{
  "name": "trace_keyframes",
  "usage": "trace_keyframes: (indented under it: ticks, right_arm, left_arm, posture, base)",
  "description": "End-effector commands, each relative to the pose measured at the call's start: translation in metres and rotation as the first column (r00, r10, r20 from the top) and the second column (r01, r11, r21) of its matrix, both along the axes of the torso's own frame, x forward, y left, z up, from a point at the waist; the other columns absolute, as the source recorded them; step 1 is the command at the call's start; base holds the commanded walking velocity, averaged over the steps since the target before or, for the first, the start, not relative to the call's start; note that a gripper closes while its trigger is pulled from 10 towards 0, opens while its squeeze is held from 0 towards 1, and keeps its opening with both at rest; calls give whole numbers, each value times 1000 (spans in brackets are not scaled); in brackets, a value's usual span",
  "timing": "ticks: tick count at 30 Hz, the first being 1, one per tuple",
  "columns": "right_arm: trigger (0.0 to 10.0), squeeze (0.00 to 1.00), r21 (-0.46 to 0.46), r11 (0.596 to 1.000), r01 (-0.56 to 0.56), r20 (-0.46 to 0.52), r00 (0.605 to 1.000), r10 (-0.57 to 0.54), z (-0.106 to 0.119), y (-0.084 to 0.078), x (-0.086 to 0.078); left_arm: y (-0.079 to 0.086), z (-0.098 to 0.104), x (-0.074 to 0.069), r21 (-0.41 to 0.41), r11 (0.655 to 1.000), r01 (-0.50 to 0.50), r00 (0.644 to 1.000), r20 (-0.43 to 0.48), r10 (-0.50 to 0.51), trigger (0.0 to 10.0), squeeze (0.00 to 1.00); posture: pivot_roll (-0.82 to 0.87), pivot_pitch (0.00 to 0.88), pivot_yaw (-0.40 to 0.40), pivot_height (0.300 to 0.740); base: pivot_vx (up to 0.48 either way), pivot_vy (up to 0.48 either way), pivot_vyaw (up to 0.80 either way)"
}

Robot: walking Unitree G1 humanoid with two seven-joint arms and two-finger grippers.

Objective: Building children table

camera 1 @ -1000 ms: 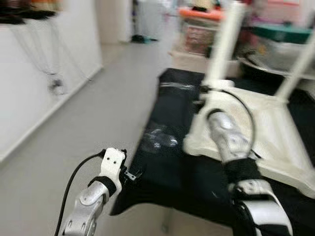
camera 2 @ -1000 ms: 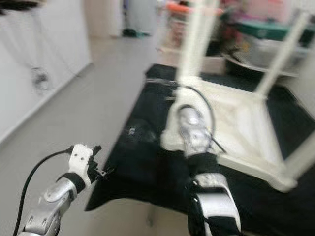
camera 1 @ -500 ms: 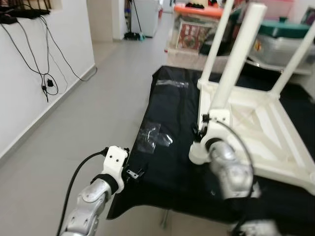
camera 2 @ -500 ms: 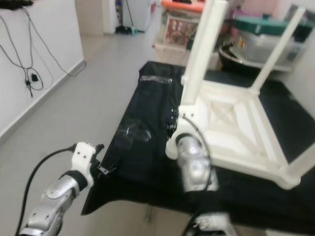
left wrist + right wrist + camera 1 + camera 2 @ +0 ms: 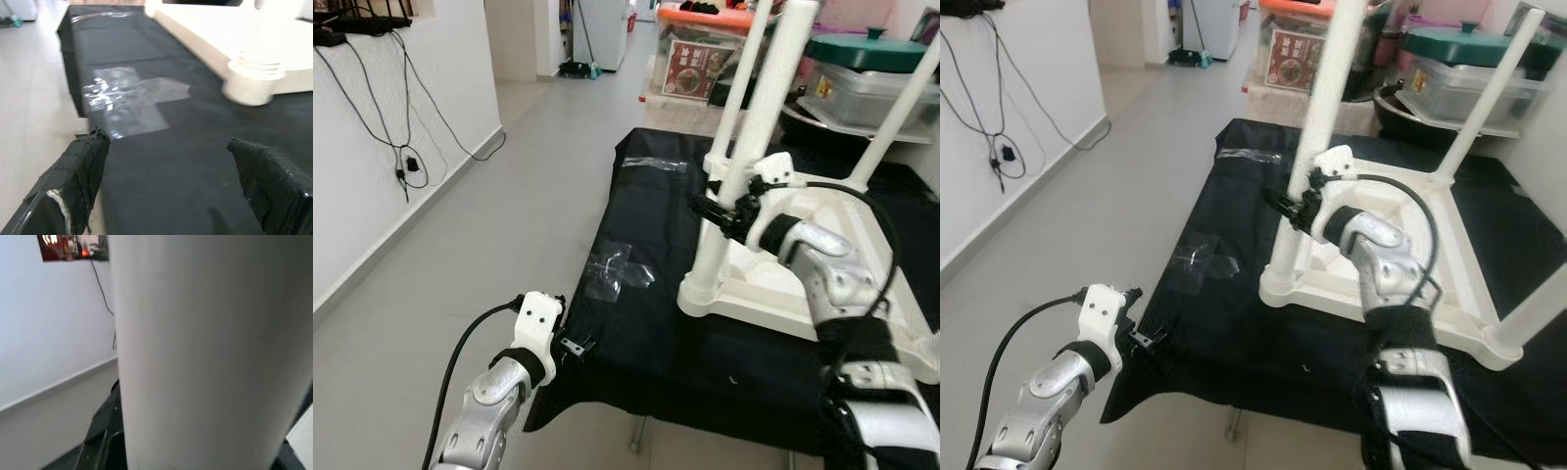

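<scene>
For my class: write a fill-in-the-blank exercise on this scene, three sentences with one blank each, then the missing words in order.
1. The white children's table lies upside down on a ____ cloth.
2. The right hand is at the near table ____, partway up it.
3. The left hand hovers open by the cloth's edge, near a sheet of clear ____.

Missing words: black; leg; plastic

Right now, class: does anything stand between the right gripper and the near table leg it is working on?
Nothing visible does. The right gripper is already at the near leg of the upturned white table, partway up it.
</scene>
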State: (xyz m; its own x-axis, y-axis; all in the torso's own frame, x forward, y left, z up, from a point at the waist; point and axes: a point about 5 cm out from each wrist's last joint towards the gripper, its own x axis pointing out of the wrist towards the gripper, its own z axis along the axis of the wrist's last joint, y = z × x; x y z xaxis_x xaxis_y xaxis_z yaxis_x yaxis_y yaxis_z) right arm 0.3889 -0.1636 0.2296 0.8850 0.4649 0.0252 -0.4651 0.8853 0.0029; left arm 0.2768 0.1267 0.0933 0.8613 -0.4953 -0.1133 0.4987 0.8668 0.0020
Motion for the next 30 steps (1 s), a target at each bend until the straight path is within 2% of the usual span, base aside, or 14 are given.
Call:
trace_keyframes:
  ticks: [1, 2, 4, 6, 7, 8, 10, 11, 14, 15, 18, 19, 23, 30]
  right_arm:
    - [0, 0, -57, 896, 439, -158, 883, -443, -31, -16, 9]
    - [0, 0, -82, 749, 658, -223, 720, -657, -48, -29, 2]
    - [0, 0, -112, 633, 766, -255, 594, -763, -61, -34, -8]
    - [0, 0, -119, 595, 795, -261, 554, -791, -70, -27, -20]
    - [0, 0, -119, 595, 795, -261, 554, -791, -70, -27, -20]
    - [4431, 0, -106, 605, 789, -259, 566, -783, -73, -13, -30]
    - [4431, 0, -106, 605, 789, -259, 566, -783, -73, -13, -30]
    - [10000, 0, -73, 683, 727, -238, 653, -719, -70, 9, -40]
    - [10000, 0, -26, 768, 640, -245, 741, -626, -68, 30, -50]
    - [10000, 1000, 34, 830, 557, -204, 817, -540, -59, 40, -58]
    - [10000, 1000, 58, 886, 460, -163, 880, -446, -47, 42, -59]
    - [10000, 39, 74, 975, 208, -59, 977, -204, -16, 34, -49]
    - [10000, 0, -14, 981, -193, 119, 974, 193, 25, 12, -38]
    - [10000, 0, -85, 957, -277, 147, 946, 287, 25, 12, -36]
  left_arm:
    - [1, -2, -4, -5, 1000, -6, 1000, -12, 6, 10000, 0]
    - [2, -4, -5, -2, 1000, -5, 1000, -17, 5, 10000, 0]
    - [3, -4, -6, 0, 1000, -4, 1000, -20, 4, 10000, 0]
    - [3, -5, -7, 0, 1000, -1, 1000, -23, 1, 10000, 0]
    - [3, -5, -7, 0, 1000, -1, 1000, -23, 1, 10000, 0]
    - [2, -4, -7, -2, 1000, 4, 1000, -25, -4, 10000, 0]
    - [2, -4, -7, -2, 1000, 4, 1000, -25, -4, 10000, 0]
    - [1, -4, -6, -4, 1000, 9, 1000, -26, -9, 10000, 0]
    - [0, -5, -5, -5, 1000, 11, 1000, -28, -12, 10000, 0]
    - [-2, -4, -4, -10, 1000, 18, 999, -28, -18, 10000, 0]
    - [-2, -4, -3, -12, 1000, 21, 999, -29, -21, 10000, 0]
    - [1, -5, -3, -13, 1000, 19, 999, -35, -20, 10000, 0]
    - [-3, -5, 1, -19, 1000, 22, 999, -31, -22, 10000, 0]
    - [-4, 0, 1, -25, 999, 20, 1000, -17, -20, 10000, 0]
  posture:
    - [50, 0, -106, 740]
    - [42, 0, -104, 740]
    - [42, 0, -104, 740]
    - [26, 0, -94, 740]
    - [26, 0, -94, 740]
    - [18, 0, -93, 740]
    - [18, 0, -93, 740]
    - [20, 0, -90, 740]
    - [8, 0, -74, 740]
    - [7, 0, -77, 740]
    - [-4, 0, -74, 740]
    - [-21, 0, -69, 740]
    - [0, 0, -78, 740]
    - [24, 0, -94, 740]
  base:
    - [0, 0, 0]
    - [0, 0, 0]
    - [0, 0, 0]
    - [0, 0, 0]
    - [0, 0, 0]
    - [0, 0, 0]
    - [0, 0, 0]
    - [0, 0, 0]
    - [0, 0, 0]
    - [0, 0, 0]
    - [0, 0, 0]
    - [0, 0, 0]
    - [0, 0, 0]
    - [0, 0, 0]
